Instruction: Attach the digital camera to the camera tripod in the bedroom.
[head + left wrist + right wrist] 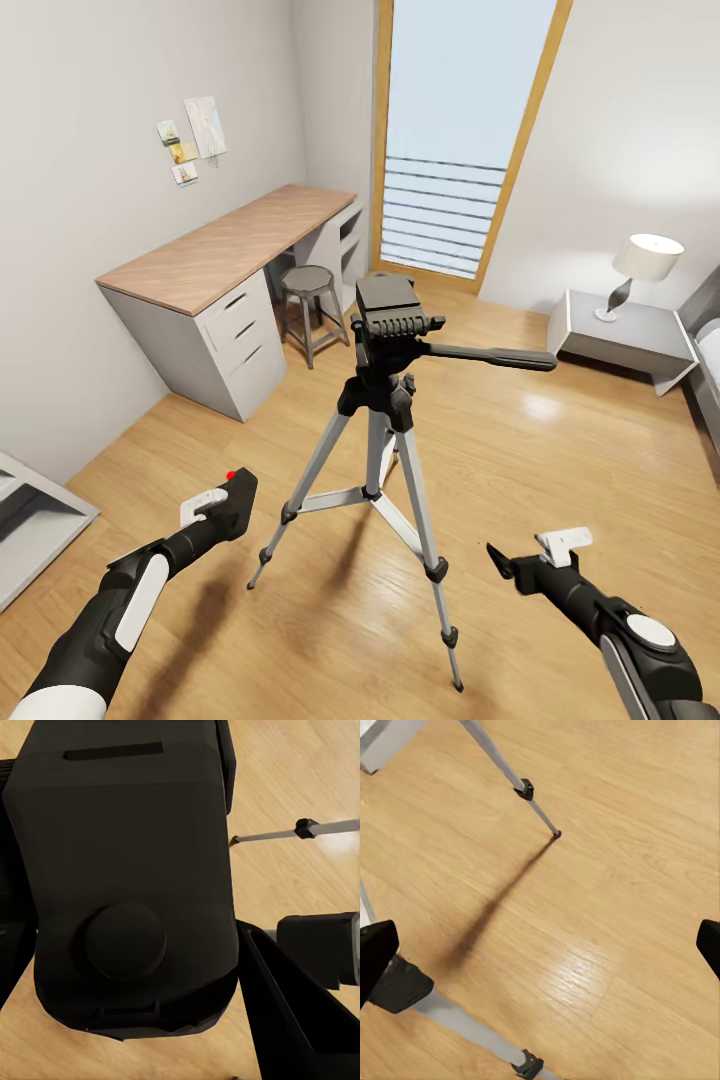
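The digital camera (236, 497), black with its red button up, sits clamped in the left gripper (222, 505), low and to the left of the camera tripod (385, 400), not touching it. The left arm reaches forward and up from the lower left. The tripod stands on the wood floor (560, 470) mid-room, its head plate bare, its pan handle pointing right. The right gripper (525, 565) hangs low on the other side, jaws spread wide and empty. Behind stand a desk (225, 250) and stool (308, 290).
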Robot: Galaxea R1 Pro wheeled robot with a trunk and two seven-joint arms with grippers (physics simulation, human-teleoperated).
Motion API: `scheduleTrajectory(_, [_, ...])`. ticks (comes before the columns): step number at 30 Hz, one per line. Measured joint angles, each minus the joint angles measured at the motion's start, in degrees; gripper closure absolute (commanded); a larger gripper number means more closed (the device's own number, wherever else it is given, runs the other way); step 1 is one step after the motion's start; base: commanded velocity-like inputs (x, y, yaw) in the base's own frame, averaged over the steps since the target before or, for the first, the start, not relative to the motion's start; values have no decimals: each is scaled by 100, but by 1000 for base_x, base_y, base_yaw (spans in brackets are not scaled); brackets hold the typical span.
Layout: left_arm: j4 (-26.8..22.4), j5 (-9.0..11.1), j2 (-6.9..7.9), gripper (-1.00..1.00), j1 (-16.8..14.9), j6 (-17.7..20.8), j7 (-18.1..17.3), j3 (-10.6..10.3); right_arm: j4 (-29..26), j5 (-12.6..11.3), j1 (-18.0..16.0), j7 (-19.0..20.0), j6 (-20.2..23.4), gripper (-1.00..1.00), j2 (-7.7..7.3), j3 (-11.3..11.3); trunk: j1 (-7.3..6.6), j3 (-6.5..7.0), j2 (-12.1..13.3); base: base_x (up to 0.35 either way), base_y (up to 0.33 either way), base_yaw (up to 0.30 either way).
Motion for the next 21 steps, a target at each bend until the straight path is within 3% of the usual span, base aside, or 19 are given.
scheduleTrajectory(8, [0,1,0,100,0,0,-2,0,22,158,-45,-16,-92,-100,652,298,0,0,0,0,0,0])
scheduleTrajectory(15, [0,1,0,100,0,0,-2,0,17,250,-291,8,-55,-100,815,470,0,0,0,0,0,0])
scheduleTrajectory(21, [0,1,0,100,0,0,-2,0,18,233,-437,52,136,-100,842,516,0,0,0,0,0,0])
